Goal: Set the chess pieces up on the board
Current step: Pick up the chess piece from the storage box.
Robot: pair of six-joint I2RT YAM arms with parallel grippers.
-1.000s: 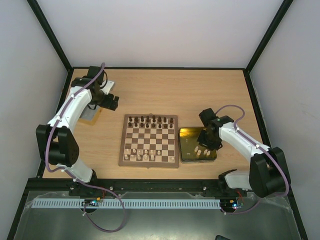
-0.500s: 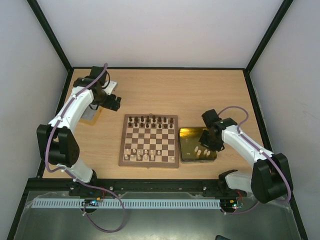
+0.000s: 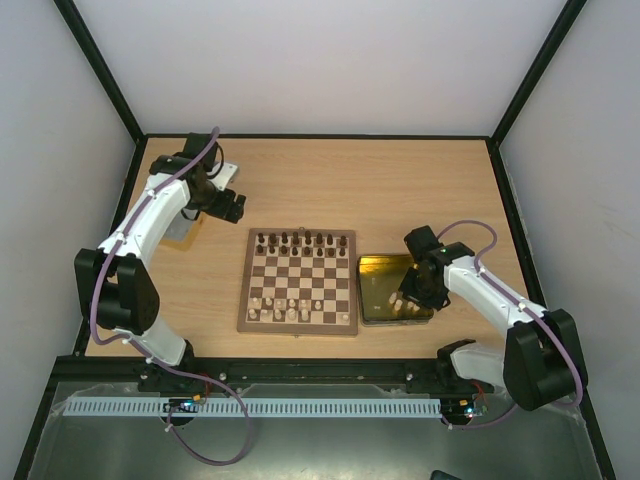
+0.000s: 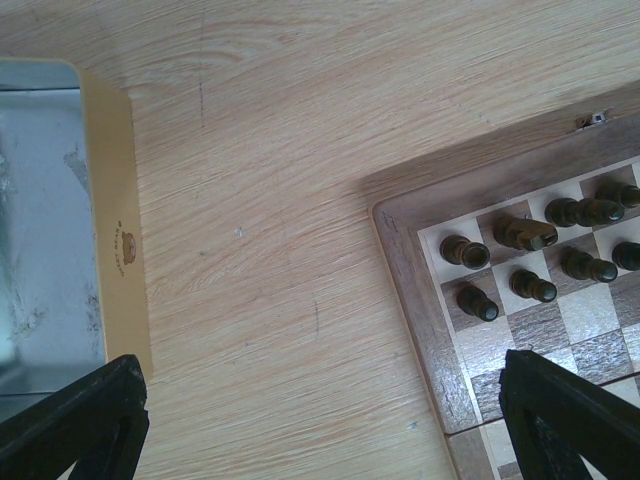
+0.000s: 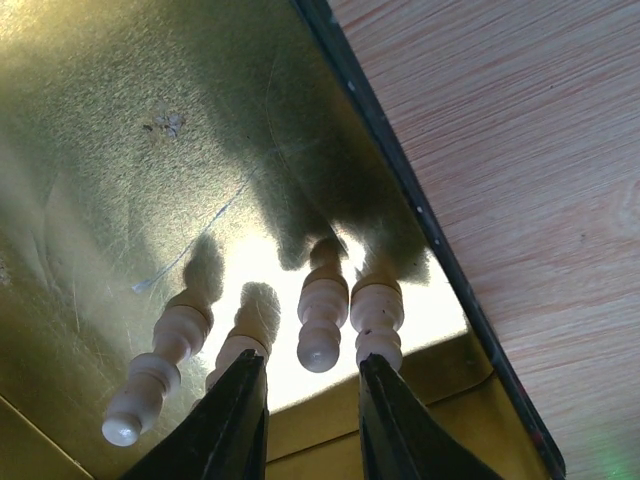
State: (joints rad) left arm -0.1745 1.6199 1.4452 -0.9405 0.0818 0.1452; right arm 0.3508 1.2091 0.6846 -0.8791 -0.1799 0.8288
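Observation:
The board point(image 3: 298, 280) lies mid-table, with dark chess pieces point(image 3: 300, 241) on its far rows and cream ones point(image 3: 295, 312) on its near rows. Several more cream pieces point(image 3: 402, 300) stand in the gold tray point(image 3: 378, 272) to its right. My right gripper point(image 3: 413, 291) is low over that tray. In the right wrist view its fingers point(image 5: 235, 420) stand narrowly open, and one cream piece point(image 5: 322, 315) stands just beyond the gap, untouched. My left gripper point(image 3: 233, 207) hangs wide open over bare table. It sits between the silver tray point(image 4: 40, 220) and the board's corner point(image 4: 420, 290), where dark pieces point(image 4: 520, 235) stand.
The silver tray point(image 3: 178, 230) lies at the far left, partly under my left arm. The gold tray's black rim point(image 5: 400, 190) runs close beside the cream pieces. Black frame posts line the table's edges.
My right gripper has moved toward the near end of the gold tray, over the cream pieces. My left gripper has drifted a little toward the board.

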